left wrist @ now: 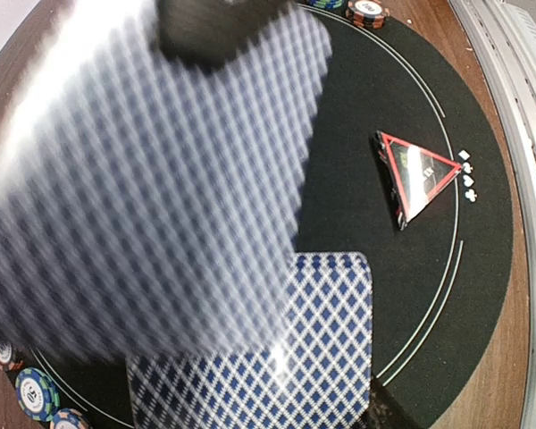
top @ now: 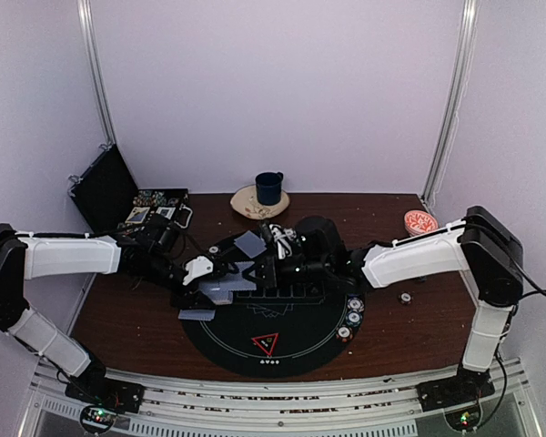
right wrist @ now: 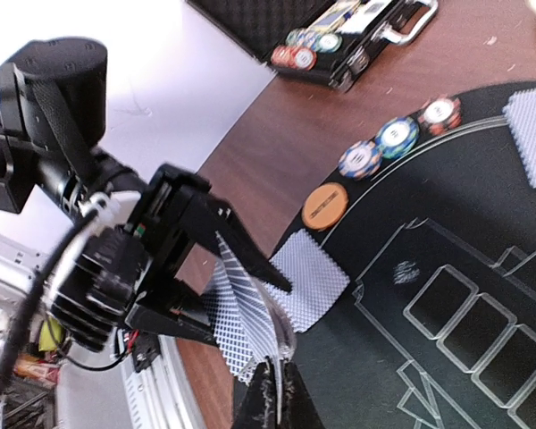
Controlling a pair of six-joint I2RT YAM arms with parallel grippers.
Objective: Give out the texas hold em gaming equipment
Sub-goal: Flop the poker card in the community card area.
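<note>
**both grippers on the cards above the mat**

your left gripper is clamped on a stack of cards, its jaws only as far apart as the stack is thick. it holds them just above the left side of the round black mat.

your right gripper is fully closed. its fingertips seem to pinch the edge of the top card, which bows away from the stack. from the left wrist that card is a big blur filling most of the view.

in the right wrist view:
- one loose card lies flat at the mat's left edge, just beside the orange disc.
- three chips run in a row along the rim past the disc.
- another card lies further in on the mat.

from the top view:
- the red-edged triangle lies on the near part of the mat.
- a second row of chips follows the mat's right edge.
- one chip sits alone on the desk, to the right of the mat.
- the open black case is at the far left corner with more chips inside.
- the blue mug and the red bowl stand along the far side, well apart from the grippers.
</note>
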